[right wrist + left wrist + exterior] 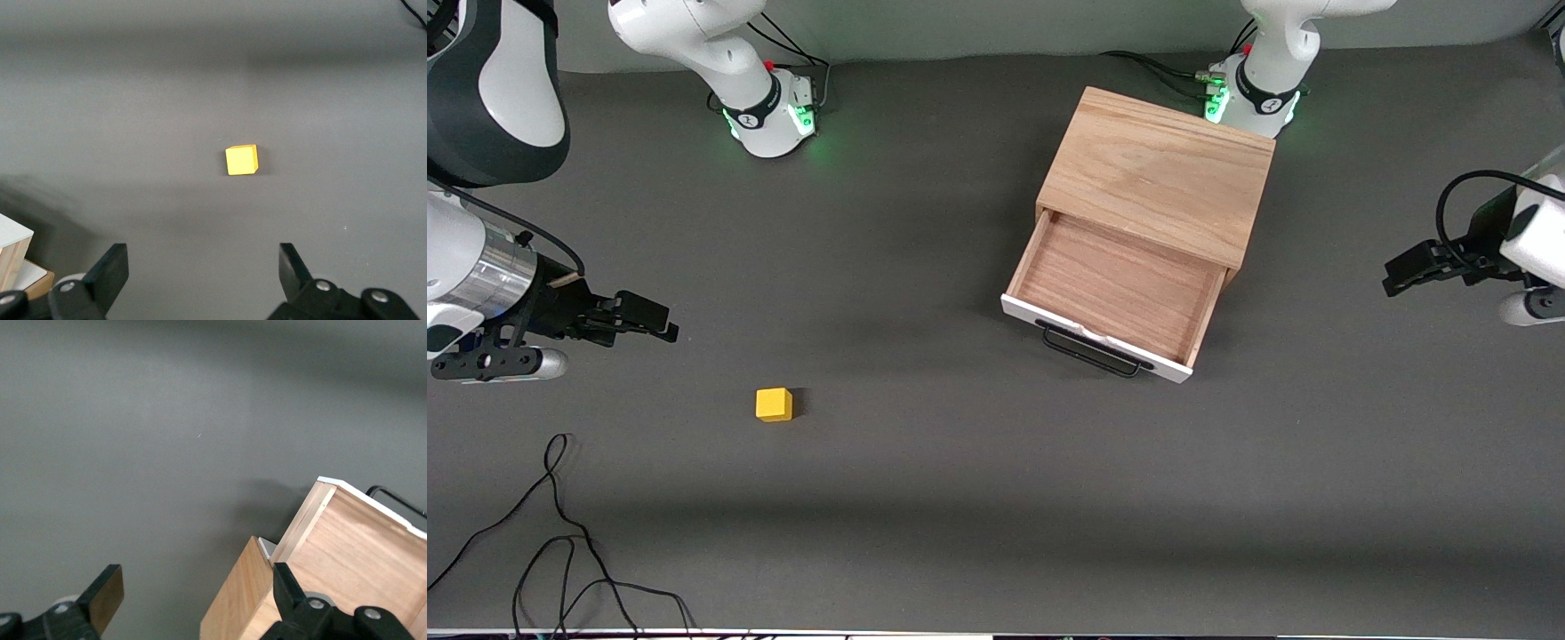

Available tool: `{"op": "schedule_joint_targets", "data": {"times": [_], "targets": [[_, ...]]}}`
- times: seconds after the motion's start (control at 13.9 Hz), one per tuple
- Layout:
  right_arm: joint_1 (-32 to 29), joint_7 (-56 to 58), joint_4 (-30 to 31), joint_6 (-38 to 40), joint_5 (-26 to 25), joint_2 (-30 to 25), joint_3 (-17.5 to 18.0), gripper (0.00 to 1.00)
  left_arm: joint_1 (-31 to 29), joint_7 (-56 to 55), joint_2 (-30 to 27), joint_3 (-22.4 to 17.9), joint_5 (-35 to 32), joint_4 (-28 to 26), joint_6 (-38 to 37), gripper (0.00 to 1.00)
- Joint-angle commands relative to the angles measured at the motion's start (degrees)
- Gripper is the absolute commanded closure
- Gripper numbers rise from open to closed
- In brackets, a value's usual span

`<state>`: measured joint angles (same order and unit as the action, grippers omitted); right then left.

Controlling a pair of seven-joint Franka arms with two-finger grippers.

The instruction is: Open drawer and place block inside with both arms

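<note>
The light oak cabinet (1156,169) stands toward the left arm's end of the table. Its drawer (1116,289) is pulled open and empty, with a white front panel and black bar handle (1089,349). The yellow block (774,404) lies on the grey table toward the right arm's end; it also shows in the right wrist view (241,160). My right gripper (660,322) is open and empty, up in the air at the right arm's end, short of the block. My left gripper (1392,274) is open and empty at the left arm's end, clear of the cabinet, whose corner shows in the left wrist view (320,580).
Loose black cables (560,542) lie on the table near the front camera at the right arm's end. The arm bases (774,116) stand along the table's edge farthest from the camera.
</note>
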<state>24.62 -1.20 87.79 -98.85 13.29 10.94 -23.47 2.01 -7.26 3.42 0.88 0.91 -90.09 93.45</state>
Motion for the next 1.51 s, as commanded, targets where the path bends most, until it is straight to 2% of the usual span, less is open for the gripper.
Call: {"op": "schedule_joint_targets", "data": {"times": [0.0, 0.43, 0.72, 0.93, 1.44], "targets": [[0.17, 0.32, -1.22, 0.41, 1.12, 0.67, -0.17, 0.00, 0.37, 6.99, -2.28, -1.76, -0.83, -1.75, 0.59, 0.00], [0.17, 0.41, -1.21, 0.41, 1.12, 0.67, 0.09, 0.00, 0.45, 7.70, -3.59, -1.59, -0.83, -5.44, 3.66, 0.00], [0.17, 0.41, -1.22, 0.41, 1.12, 0.67, 0.27, 0.00, -0.07, 7.70, -3.51, -1.15, -0.56, -5.36, 3.40, 0.00], [0.17, 0.41, -1.22, 0.41, 1.12, 0.67, 0.27, 0.00, -3.23, 7.70, -3.51, 2.01, -0.39, -5.36, 3.31, 0.00], [0.08, 0.59, -1.48, 0.32, 1.04, 0.67, 0.27, 0.00, -2.54, 7.70, -3.51, 2.02, -0.65, -5.27, 2.35, 0.00]]}}
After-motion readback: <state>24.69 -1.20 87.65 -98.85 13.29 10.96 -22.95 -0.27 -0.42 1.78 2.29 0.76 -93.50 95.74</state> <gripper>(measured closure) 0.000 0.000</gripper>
